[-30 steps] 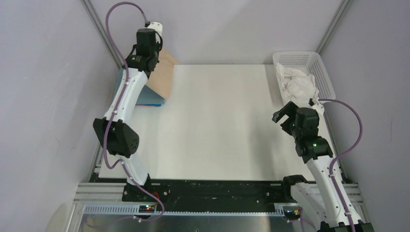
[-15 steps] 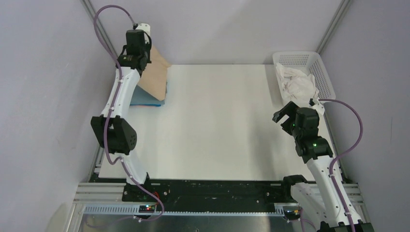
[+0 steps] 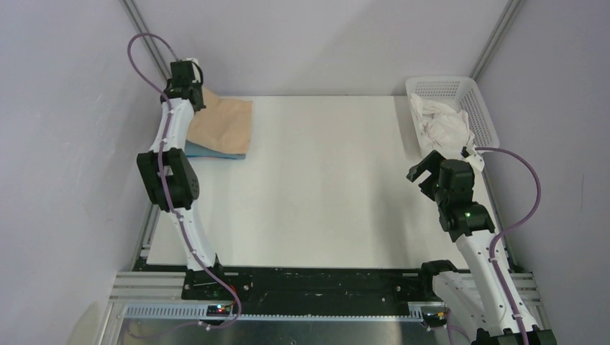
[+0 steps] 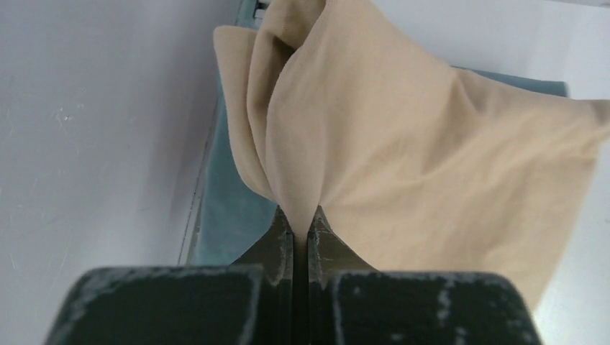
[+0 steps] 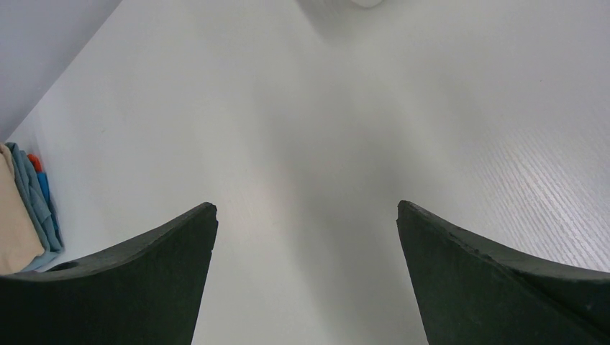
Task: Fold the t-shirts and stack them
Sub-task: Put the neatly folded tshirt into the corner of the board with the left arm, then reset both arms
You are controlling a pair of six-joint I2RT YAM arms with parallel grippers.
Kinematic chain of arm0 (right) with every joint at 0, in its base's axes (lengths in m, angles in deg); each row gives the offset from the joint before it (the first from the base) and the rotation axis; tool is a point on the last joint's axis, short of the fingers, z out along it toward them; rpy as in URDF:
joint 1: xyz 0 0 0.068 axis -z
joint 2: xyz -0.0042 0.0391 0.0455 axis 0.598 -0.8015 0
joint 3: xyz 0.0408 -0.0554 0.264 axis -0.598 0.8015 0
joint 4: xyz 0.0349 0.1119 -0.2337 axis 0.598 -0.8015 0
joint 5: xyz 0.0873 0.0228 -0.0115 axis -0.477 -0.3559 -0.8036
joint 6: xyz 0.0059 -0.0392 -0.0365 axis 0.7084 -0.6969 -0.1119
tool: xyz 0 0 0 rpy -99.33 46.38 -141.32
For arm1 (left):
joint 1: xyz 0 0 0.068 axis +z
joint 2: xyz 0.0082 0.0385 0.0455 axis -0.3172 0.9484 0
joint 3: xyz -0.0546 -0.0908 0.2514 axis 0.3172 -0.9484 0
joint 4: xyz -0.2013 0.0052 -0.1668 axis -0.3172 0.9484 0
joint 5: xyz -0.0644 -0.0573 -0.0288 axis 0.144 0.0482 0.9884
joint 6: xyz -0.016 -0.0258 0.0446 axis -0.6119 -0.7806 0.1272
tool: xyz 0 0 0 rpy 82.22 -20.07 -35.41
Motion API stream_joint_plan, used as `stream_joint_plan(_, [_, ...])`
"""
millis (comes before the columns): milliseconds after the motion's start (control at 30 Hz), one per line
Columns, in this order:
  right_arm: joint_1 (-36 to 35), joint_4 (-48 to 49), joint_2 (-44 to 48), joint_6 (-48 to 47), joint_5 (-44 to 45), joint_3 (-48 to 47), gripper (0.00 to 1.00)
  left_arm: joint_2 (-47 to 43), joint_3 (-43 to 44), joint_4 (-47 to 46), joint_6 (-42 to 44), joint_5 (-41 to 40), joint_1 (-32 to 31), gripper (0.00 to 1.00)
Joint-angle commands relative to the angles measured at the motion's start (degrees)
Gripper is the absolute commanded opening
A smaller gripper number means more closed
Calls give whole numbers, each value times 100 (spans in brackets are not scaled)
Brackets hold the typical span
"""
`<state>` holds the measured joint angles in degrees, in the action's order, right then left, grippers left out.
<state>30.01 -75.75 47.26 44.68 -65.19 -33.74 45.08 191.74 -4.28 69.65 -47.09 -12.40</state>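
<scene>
The tan t-shirt [image 3: 223, 123] lies folded over the teal t-shirt [image 3: 196, 149] at the table's far left corner. My left gripper [image 3: 193, 92] is at the tan shirt's far left edge and is shut on a pinch of its cloth [image 4: 302, 180], with the cloth rising in a fold from the jaws. In the left wrist view the teal shirt [image 4: 230, 208] shows under the tan one. My right gripper [image 3: 424, 167] is open and empty over bare table at the right; its wrist view shows both shirts far left, tan [image 5: 14, 215] and teal [image 5: 39, 201].
A white lattice basket [image 3: 482, 108] at the far right corner holds crumpled white cloth [image 3: 442, 123]. Grey walls and metal frame posts stand close on the left, back and right. The right arm's cable loops beside the basket.
My left gripper has moved left and down with the tan shirt, which has come down from hanging to lying spread over the teal shirt. The right arm has not moved.
</scene>
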Motion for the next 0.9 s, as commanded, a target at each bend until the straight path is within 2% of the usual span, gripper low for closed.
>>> stream_joint_plan(0, [23,104,-22,40,184,10,99,239,427,-213,-162,53,230,2])
stream_joint_plan(33, [23,107,-23,45,189,8,100,322,442,-213,-157,18,280,6])
stream_joint_plan(67, [23,112,-24,42,195,8,99,360,454,-215,-121,-55,301,21])
stream_joint_plan(100, [22,113,-35,32,218,8,100,441,474,-214,-106,-106,342,29])
stream_joint_plan(133, [22,124,-42,28,227,7,100,472,495,-213,-95,-270,363,48])
stream_joint_plan(167, [22,143,-53,25,232,12,99,515,507,-213,-110,-355,397,59])
stream_joint_plan(200, [22,161,-56,24,230,10,99,517,523,-219,-175,-510,408,86])
stream_joint_plan(267, [22,200,-53,10,178,12,100,446,523,-218,-299,-578,426,98])
stream_joint_plan(433, [24,157,28,25,-48,16,100,-130,429,-214,-892,-140,412,100])
stream_joint_plan(600, [22,-22,115,5,-572,15,99,-1061,-199,-224,-1803,542,246,100])
stream_joint_plan(667, [24,-207,207,-77,-617,8,99,-1590,-700,-271,-2295,782,147,100])
stream_joint_plan(733, [19,-428,300,-139,-661,42,99,-2344,-1539,-499,-2759,841,2,100])
stream_joint_plan(767, [17,-468,336,-178,-713,73,100,-2621,-2269,-739,-2993,821,-181,100])
stream_joint_plan(800, [5,-515,422,-200,-855,160,100,-3238,-2659,-832,-3058,771,-513,100])
stream_joint_plan(833, [0,-511,463,-246,-942,211,99,-3539,-3444,-1016,-3080,448,-798,100])
stream_joint_plan(867, [-28,-475,570,-256,-1071,329,99,-4214,-3831,-1106,-3093,163,-1291,100])
